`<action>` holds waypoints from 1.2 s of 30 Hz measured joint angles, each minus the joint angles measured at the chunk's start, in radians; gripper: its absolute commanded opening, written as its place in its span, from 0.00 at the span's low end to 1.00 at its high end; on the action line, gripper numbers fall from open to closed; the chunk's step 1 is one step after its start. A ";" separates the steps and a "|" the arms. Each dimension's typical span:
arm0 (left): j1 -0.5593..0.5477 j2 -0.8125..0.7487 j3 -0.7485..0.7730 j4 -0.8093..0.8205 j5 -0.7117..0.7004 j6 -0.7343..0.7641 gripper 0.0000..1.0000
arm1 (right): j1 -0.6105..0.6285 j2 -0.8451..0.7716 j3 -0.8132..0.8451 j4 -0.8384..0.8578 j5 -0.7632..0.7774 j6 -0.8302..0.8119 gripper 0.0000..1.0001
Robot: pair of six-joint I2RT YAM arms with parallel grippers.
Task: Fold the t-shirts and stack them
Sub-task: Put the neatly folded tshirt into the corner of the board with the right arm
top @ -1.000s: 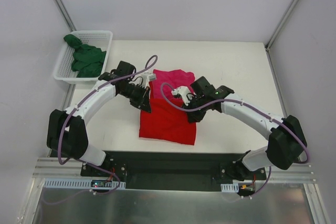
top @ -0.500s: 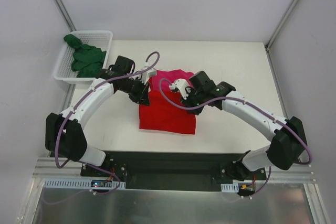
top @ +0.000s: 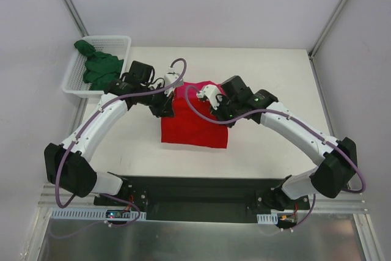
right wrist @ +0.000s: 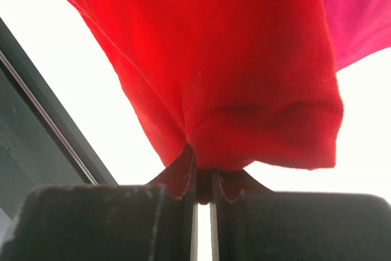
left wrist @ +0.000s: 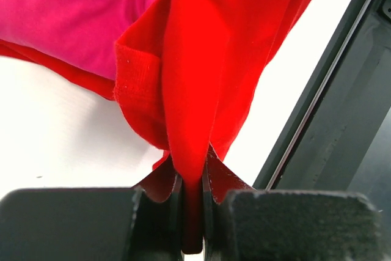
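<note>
Top external view: a white plastic mesh basket [top: 120, 42] stands at the far left corner of the white table [top: 275, 90], holding a crumpled dark green cloth t-shirt [top: 99, 69]. To the right of the basket and nearer the arm bases lies the bright red cloth t-shirt [top: 194, 131], a roughly rectangular folded slab. Its far edge is pinched at two corners, by the left gripper [top: 166, 107] on the side toward the basket and by the right gripper [top: 221, 116] on the side away from it. A magenta-pink cloth t-shirt [top: 201, 87] lies flat just beyond that held edge, level with the basket's near end, partly hidden by the wrists.

Both wrist views show the jaws clamped tight on a thin bunch of red fabric, with no gap but the cloth itself. The held edge runs left to right between the grippers. The body of the red shirt trails from them toward the arm bases, while the pink one lies on their far side, about equally close to both arms. Laying red over pink would likely mean carrying that edge away from the bases, both arms level.

The red knit is soft and matte, gathered into fan creases at each pinch. The left wrist view shows a stitched hem band [left wrist: 135, 73].
</note>
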 measured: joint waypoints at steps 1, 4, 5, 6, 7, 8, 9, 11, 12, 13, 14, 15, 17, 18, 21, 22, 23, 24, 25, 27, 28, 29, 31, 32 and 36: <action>-0.001 -0.006 0.003 -0.001 0.000 0.005 0.00 | 0.000 0.000 0.006 -0.003 0.000 -0.002 0.01; -0.005 -0.025 0.015 -0.002 0.000 0.027 0.00 | 0.000 0.000 0.022 -0.008 0.005 -0.011 0.01; -0.007 -0.031 0.019 -0.003 -0.001 0.037 0.00 | 0.000 0.000 0.024 -0.007 0.008 -0.014 0.01; -0.013 -0.037 0.022 -0.004 -0.002 0.049 0.00 | 0.000 0.000 0.026 -0.008 0.010 -0.018 0.01; -0.014 -0.041 0.024 -0.005 -0.005 0.057 0.00 | 0.000 0.000 0.028 -0.007 0.012 -0.021 0.01; -0.019 -0.046 0.026 -0.006 -0.008 0.069 0.00 | 0.000 0.000 0.030 -0.007 0.015 -0.023 0.01; -0.021 -0.051 0.028 -0.009 -0.013 0.079 0.00 | 0.000 0.000 0.033 -0.006 0.021 -0.027 0.01; -0.026 -0.058 0.033 -0.013 -0.022 0.099 0.00 | 0.000 0.000 0.039 -0.006 0.031 -0.032 0.01; -0.026 -0.060 0.038 -0.016 -0.024 0.107 0.00 | 0.000 0.001 0.043 -0.006 0.037 -0.036 0.01; -0.026 -0.060 0.043 -0.017 -0.025 0.114 0.00 | 0.000 0.002 0.049 -0.004 0.043 -0.038 0.01; -0.026 -0.061 0.049 -0.017 -0.027 0.123 0.00 | 0.000 0.004 0.055 -0.002 0.052 -0.041 0.01; -0.026 -0.061 0.056 -0.017 -0.030 0.130 0.00 | 0.000 0.006 0.061 0.000 0.059 -0.045 0.01; -0.026 -0.062 0.068 -0.015 -0.040 0.146 0.00 | 0.000 0.009 0.073 0.010 0.075 -0.050 0.01; -0.026 -0.063 0.072 -0.014 -0.045 0.154 0.00 | 0.000 0.011 0.079 0.015 0.084 -0.052 0.01; -0.026 -0.068 0.076 -0.013 -0.054 0.179 0.00 | 0.000 0.014 0.089 0.034 0.106 -0.061 0.01; -0.026 -0.069 0.076 -0.013 -0.058 0.187 0.00 | 0.000 0.014 0.090 0.042 0.114 -0.066 0.01; -0.026 -0.069 0.077 -0.011 -0.060 0.192 0.00 | 0.000 0.014 0.093 0.043 0.119 -0.070 0.01; -0.026 -0.069 0.077 -0.010 -0.064 0.199 0.00 | 0.000 0.015 0.095 0.046 0.125 -0.074 0.01; -0.026 -0.069 0.077 -0.007 -0.069 0.205 0.00 | 0.000 0.015 0.098 0.049 0.134 -0.078 0.01; -0.026 -0.069 0.077 -0.001 -0.076 0.212 0.00 | 0.000 0.016 0.101 0.060 0.151 -0.086 0.01; -0.026 -0.069 0.077 0.005 -0.078 0.217 0.00 | 0.000 0.016 0.103 0.067 0.161 -0.090 0.01; -0.026 -0.069 0.077 0.009 -0.079 0.221 0.00 | -0.001 0.016 0.105 0.073 0.169 -0.095 0.01; -0.026 -0.069 0.077 0.018 -0.087 0.232 0.00 | -0.003 0.016 0.106 0.085 0.182 -0.100 0.01; -0.026 -0.069 0.077 0.025 -0.092 0.236 0.00 | -0.005 0.018 0.106 0.091 0.188 -0.104 0.01; -0.027 -0.068 0.077 0.058 -0.109 0.257 0.00 | -0.018 0.027 0.111 0.107 0.197 -0.113 0.01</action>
